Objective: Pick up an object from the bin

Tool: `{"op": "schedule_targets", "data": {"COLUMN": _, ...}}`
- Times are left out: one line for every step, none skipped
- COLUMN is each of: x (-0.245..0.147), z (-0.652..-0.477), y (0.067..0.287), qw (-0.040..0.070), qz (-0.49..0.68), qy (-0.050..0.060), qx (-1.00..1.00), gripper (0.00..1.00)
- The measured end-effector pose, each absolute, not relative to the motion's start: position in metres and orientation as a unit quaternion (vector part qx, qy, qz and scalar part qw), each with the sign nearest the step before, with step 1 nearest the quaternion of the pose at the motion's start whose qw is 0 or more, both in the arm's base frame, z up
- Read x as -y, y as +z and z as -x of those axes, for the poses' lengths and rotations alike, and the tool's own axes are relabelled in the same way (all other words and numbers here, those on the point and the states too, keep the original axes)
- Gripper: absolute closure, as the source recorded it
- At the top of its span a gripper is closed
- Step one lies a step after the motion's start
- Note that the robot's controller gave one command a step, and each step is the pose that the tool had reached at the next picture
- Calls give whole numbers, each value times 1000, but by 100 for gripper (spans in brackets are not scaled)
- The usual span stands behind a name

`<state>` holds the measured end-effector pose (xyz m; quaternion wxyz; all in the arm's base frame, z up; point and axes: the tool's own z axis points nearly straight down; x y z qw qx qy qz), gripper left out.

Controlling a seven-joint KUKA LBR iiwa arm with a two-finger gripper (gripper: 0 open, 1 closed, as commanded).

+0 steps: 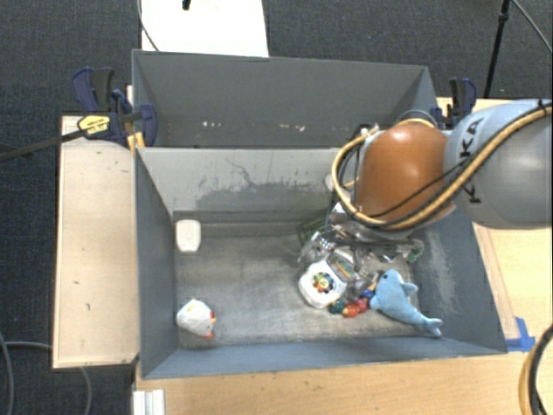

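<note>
1. Where the arm reaches in from the right, its orange wrist cover (402, 175) hangs above the right half of the grey bin (259, 188), and the gripper (356, 262) sits beneath it, low over a small heap near the front wall.
2. Whether the gripper is spread or pressed together cannot be told; the cover hides much of it.
3. Nearest to it lie a white round thing with a colourful print (318, 285), a blue plush dolphin (402, 299) to its right, and small red and green bits (350, 307) between the two.
4. Well apart, on the bin's left side, a white cube (187, 235) rests farther back and a white-and-red lump (196, 318) near the front corner.
</note>
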<state>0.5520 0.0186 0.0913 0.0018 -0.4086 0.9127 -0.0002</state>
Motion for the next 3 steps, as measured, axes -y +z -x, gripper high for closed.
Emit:
{"op": "schedule_targets", "data": {"x": -31, "z": -569, "y": 73, "qw": -5, "qz": 505, "qy": 1, "qx": -863, "gripper": 100}}
{"op": "schedule_targets", "data": {"x": -31, "z": -569, "y": 73, "qw": -5, "qz": 505, "qy": 1, "qx": -863, "gripper": 100}}
{"op": "schedule_targets", "data": {"x": -30, "z": -568, "y": 76, "qw": -4, "qz": 504, "qy": 2, "qx": -864, "gripper": 100}}
